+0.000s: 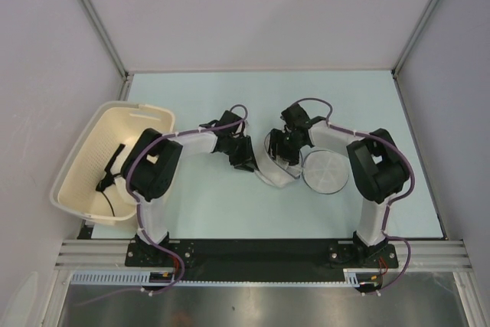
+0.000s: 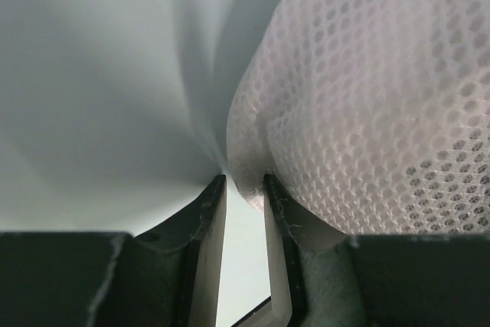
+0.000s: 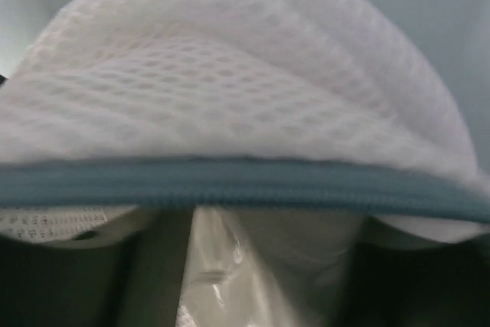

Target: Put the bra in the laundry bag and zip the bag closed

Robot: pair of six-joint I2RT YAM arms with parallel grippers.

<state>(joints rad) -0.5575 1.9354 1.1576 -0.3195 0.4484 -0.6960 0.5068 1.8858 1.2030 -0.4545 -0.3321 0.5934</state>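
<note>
The laundry bag (image 1: 325,171) is a round white mesh pouch lying between the two arms, with its left half (image 1: 269,166) lifted up between the grippers. My left gripper (image 1: 246,157) is nearly shut, and its tips pinch a fold of the bag's mesh (image 2: 367,97). The smooth pale table top, with shadows on it, shows beside the pinch. My right gripper (image 1: 289,148) is at the bag's teal zipper rim (image 3: 245,183), which lies across its fingertips and hides them. Mesh (image 3: 230,74) bulges above the zipper.
A large cream slotted basket (image 1: 80,181) stands at the left table edge with a black strappy garment (image 1: 111,174) inside. Grey walls enclose the pale table (image 1: 253,97) on three sides.
</note>
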